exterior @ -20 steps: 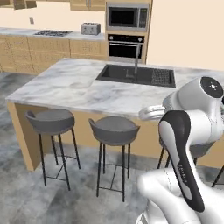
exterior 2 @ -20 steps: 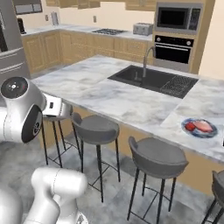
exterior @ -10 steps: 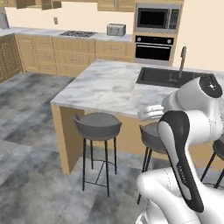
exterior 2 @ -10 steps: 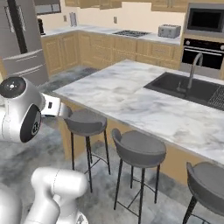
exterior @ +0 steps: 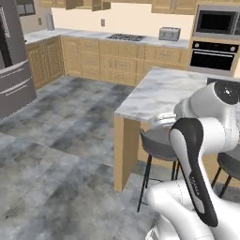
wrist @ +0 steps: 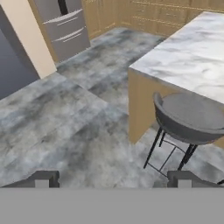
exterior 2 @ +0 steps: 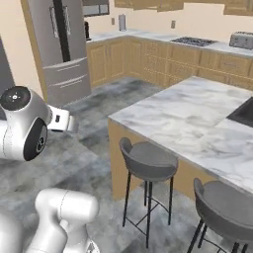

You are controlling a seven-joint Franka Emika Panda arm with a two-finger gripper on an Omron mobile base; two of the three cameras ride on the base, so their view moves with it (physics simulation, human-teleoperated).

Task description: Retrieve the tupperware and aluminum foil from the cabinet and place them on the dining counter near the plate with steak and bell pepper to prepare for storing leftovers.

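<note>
Marble of the dining worktop [exterior 2: 197,111] lies beside me, stools tucked under it. My hand [wrist: 113,180] is spread wide and carries nothing, ready for the fetch. I judge the tupperware and foil wait inside a wall cabinet [exterior: 84,4].

Glossy marble dining counter [exterior 2: 197,116], wood sides

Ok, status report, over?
Tool open, empty. Dining counter on the right, stools tucked under it. Open floor ahead.

Home kitchen: fridge [exterior 2: 62,47], gas hob [exterior: 125,37], wall oven [exterior: 214,55], marble dining counter [exterior 2: 197,118], stools [exterior 2: 147,160].
</note>
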